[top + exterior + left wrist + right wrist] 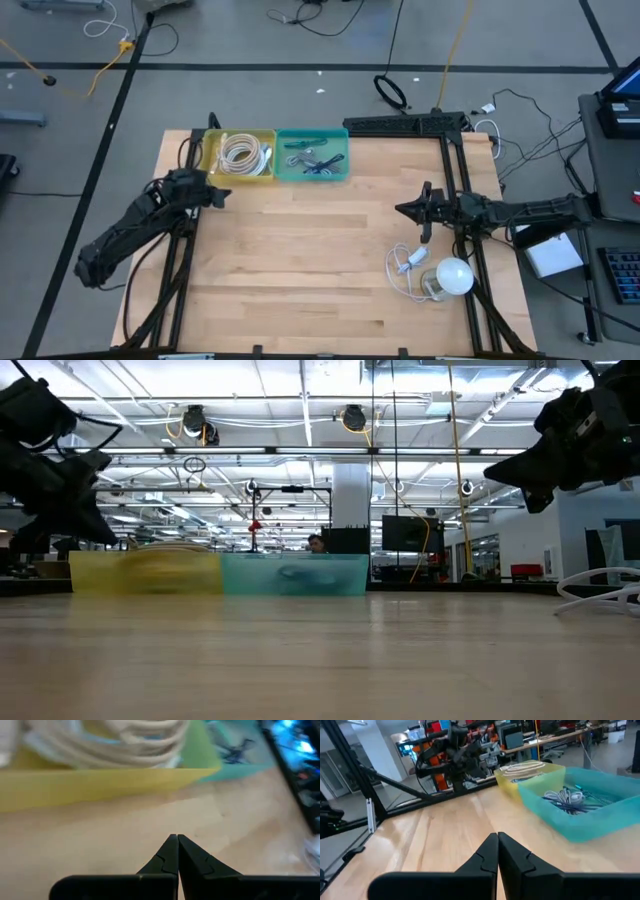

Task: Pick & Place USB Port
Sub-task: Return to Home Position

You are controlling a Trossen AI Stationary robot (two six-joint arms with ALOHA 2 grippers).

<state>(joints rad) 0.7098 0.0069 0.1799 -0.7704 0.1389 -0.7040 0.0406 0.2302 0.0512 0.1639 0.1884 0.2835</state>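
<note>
Since the coiled cable (244, 155) lies inside the yellow bin (240, 180), the left gripper (222, 197) hovers just beside that bin, fingers pressed together and empty, job apparently done, while the right gripper (403, 210), likewise closed, waits well apart from it.

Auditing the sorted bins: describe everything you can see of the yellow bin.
The translucent yellow plastic rectangular bin sits upright and open-topped at the far edge of the wooden table, one side wall against the teal-green plastic bin. A coiled off-white cable lies inside. The left pincer, shut, hangs near its front, not touching.
</note>
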